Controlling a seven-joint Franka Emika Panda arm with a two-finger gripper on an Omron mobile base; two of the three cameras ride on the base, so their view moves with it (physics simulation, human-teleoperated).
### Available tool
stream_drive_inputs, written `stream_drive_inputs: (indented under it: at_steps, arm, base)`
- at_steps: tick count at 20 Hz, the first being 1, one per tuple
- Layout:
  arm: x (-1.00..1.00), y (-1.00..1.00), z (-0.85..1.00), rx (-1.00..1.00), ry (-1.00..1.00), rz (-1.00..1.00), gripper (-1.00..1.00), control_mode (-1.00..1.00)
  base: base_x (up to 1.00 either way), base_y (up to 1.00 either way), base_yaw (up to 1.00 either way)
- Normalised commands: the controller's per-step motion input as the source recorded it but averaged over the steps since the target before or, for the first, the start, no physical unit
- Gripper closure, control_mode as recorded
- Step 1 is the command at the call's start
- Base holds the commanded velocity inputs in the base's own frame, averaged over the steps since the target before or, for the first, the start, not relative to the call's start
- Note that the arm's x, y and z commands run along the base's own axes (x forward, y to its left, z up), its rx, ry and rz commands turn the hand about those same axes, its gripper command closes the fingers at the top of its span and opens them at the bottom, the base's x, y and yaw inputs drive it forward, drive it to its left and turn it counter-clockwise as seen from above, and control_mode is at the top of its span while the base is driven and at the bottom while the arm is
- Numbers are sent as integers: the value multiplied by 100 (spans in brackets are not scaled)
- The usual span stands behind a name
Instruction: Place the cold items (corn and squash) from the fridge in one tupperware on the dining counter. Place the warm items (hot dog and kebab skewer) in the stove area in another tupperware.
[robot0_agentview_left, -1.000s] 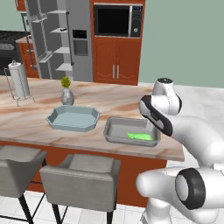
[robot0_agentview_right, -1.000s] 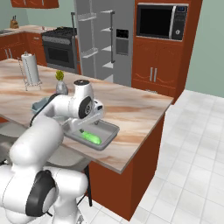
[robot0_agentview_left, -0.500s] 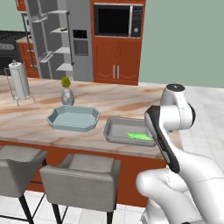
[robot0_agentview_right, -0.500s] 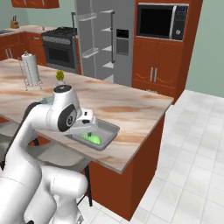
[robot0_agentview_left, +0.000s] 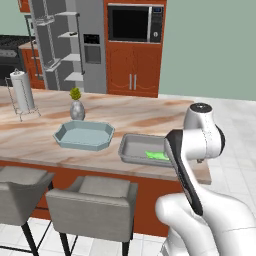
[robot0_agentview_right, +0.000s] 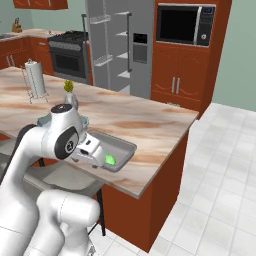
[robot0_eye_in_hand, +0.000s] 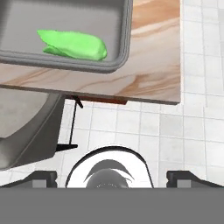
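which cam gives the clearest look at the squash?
Hand view: the squash is large and unobstructed, lying in the grey tupperware. Left base view shows a small green sliver beside the arm; right base view shows a green blob partly behind the wrist.

Everything I see is evenly bright, flat rendered light with no obvious source and no glare. Shadows are weak: just a soft darker patch under the bench (robot0_agentview_left: 140, 117) edge and inside the tray (robot0_eye_in_hand: 109, 65) walls. Edges look a bit soft and blocky, especially my hand view. No warping at the corners.
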Motion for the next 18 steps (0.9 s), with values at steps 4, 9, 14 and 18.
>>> stream_drive_inputs:
  at_steps: [4,9,14,18]
  arm:
    - [-17,0,0,14,-2,-1,-100,-100]
    - [-7,3,7,3,4,8,-100,-100]
    - [-20,25,0,-5,0,12,-100,-100]
    - [0,0,0,0,0,0,-100,-100]
  base:
    - [0,0,0]
    - [0,0,0]
    - [0,0,0]
    - [0,0,0]
